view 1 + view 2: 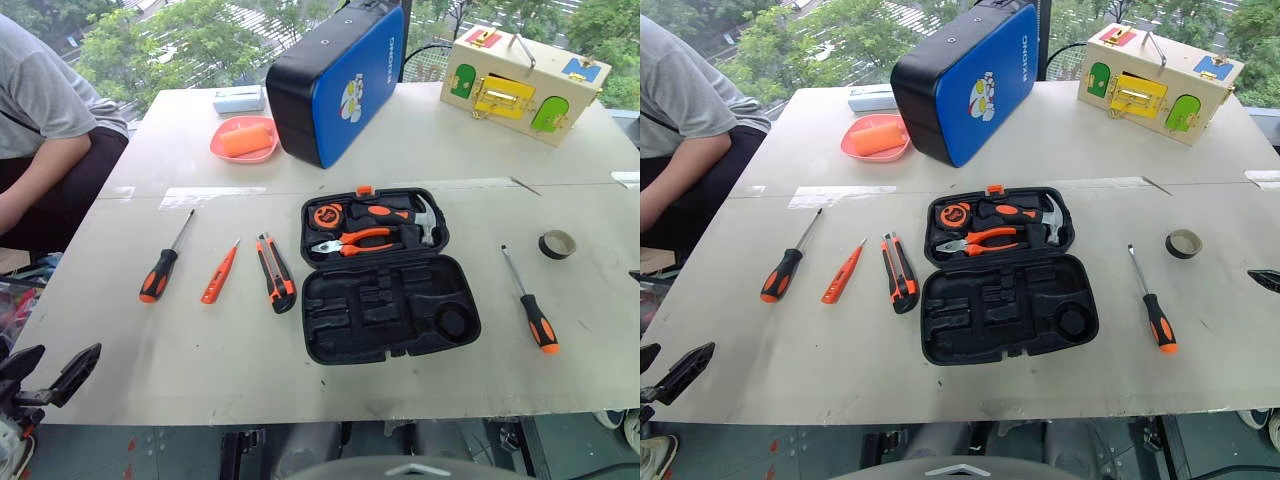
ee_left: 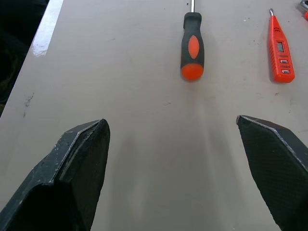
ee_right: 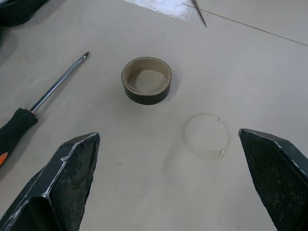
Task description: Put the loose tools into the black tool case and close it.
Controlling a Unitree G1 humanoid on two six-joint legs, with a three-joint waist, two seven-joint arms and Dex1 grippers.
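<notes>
Left gripper [image 2: 173, 159] fingers apart, empty, near table [image 1: 230, 350] edge; right gripper [image 3: 173, 163] likewise apart, short of tape roll [image 3: 146, 80]. Black tool case [image 1: 385, 275] open mid-table; loose screwdriver [image 1: 162, 265] ahead of left. Likely best: descend straight, straddle handle, close squarely. Pale matte tabletop; windows behind, seated person [image 1: 45, 120] left.

- The person [image 1: 45, 130] at the table's far left is cut off by the picture's edge; just a grey shirt, bare forearm and dark lap show.
- The right gripper [image 1: 1265, 280] shows as one dark tip at the picture's edge.
- The blue-and-black case [image 1: 335, 75] loses its top to the upper edge.
- The screwdriver [image 3: 45, 108] near the tape roll [image 3: 147, 81] has its handle cut off in the right wrist view.
</notes>
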